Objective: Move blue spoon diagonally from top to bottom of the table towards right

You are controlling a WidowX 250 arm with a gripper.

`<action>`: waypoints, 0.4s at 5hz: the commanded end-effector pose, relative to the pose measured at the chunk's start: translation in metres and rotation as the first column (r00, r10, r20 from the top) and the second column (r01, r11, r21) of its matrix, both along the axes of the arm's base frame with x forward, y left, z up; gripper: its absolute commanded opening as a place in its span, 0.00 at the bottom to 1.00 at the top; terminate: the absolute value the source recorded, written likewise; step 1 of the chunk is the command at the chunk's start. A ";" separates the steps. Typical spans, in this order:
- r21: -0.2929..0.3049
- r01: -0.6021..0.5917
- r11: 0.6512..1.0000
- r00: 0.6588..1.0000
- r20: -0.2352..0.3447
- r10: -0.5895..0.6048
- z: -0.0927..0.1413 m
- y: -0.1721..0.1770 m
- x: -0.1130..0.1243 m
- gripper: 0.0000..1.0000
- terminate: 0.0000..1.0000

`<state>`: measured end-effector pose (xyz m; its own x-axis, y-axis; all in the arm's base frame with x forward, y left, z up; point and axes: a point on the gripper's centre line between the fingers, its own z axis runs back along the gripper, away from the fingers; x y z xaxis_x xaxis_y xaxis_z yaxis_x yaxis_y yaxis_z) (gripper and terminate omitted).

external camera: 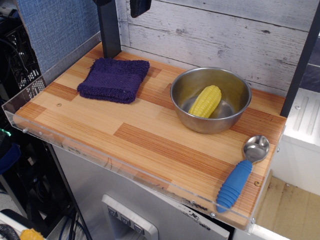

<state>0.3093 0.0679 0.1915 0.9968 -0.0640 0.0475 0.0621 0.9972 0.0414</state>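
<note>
The blue spoon (pixel 241 173) lies flat at the table's front right corner, its silver bowl pointing to the back right and its ribbed blue handle toward the front edge. The table (pixel 125 135) is a wooden plank top with a clear acrylic rim. Only a dark tip of the gripper (pixel 139 6) shows at the top edge of the view, high above the back of the table and far from the spoon. Its fingers are cut off by the frame, but it is open. Nothing shows in it.
A steel bowl (pixel 235 112) with a yellow corn cob (pixel 205 101) in it stands at the back right, just behind the spoon. A dark purple knitted cloth (pixel 114 79) lies at the back left. A black post (pixel 109 27) rises at the back left.
</note>
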 end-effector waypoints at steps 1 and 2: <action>0.000 0.000 1.000 1.000 0.000 0.000 0.000 0.000 0.000 1.00 0.00; -0.013 -0.031 0.999 0.999 0.019 0.031 -0.006 -0.036 -0.001 1.00 0.00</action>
<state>0.3102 0.0275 0.1655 0.9995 -0.0304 0.0040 0.0303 0.9993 0.0203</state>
